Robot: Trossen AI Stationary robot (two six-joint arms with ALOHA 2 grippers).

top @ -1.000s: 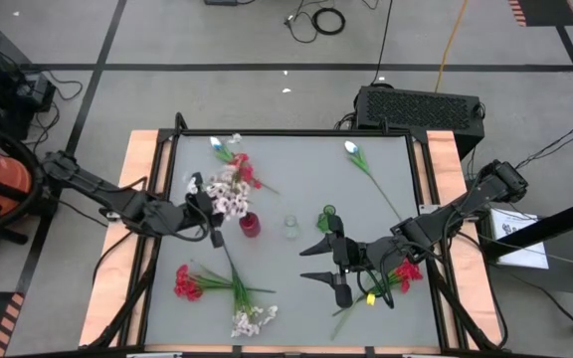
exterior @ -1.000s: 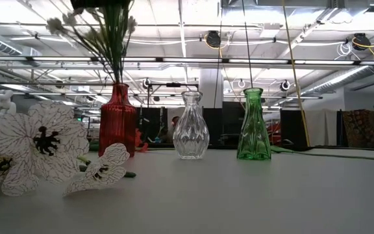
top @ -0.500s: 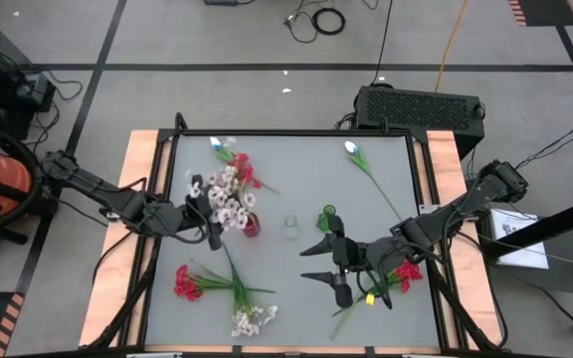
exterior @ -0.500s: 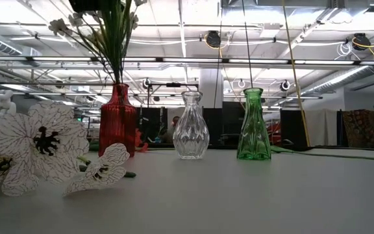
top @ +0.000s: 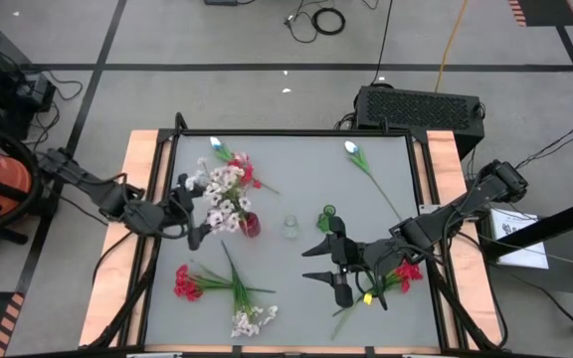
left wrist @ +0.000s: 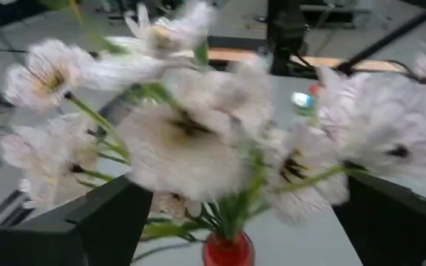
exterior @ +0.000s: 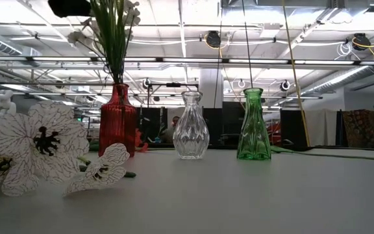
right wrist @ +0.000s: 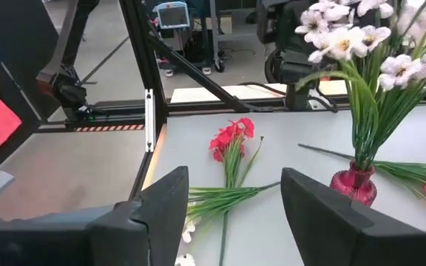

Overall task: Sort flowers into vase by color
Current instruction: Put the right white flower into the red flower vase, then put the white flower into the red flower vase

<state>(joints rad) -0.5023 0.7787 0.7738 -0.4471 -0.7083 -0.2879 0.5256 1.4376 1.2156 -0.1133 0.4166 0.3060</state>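
Observation:
A bunch of pinkish-white flowers (top: 222,194) stands with its stems in the red vase (top: 250,225) at the table's middle left. My left gripper (top: 192,209) hangs open just left of the blossoms (left wrist: 191,140), its fingers apart on either side and touching nothing. A clear vase (top: 290,227) and a green vase (top: 327,214) stand to the right of the red one. My right gripper (top: 321,264) hovers open and holds nothing near the green vase. Red flowers (top: 187,281) and a pinkish-white sprig (top: 252,320) lie on the table at the near left.
A white bud (top: 351,149) on a long stem lies at the far right. Another bud (top: 217,146) with red blooms (top: 245,171) lies at the far left. More red flowers (top: 406,270) lie under my right arm. Wooden rails (top: 137,199) edge the table.
My left gripper has opened, let go of the pinkish-white flowers and drawn back toward the table's left edge. The flowers stay standing in the red vase, and their blossoms have swung a little.

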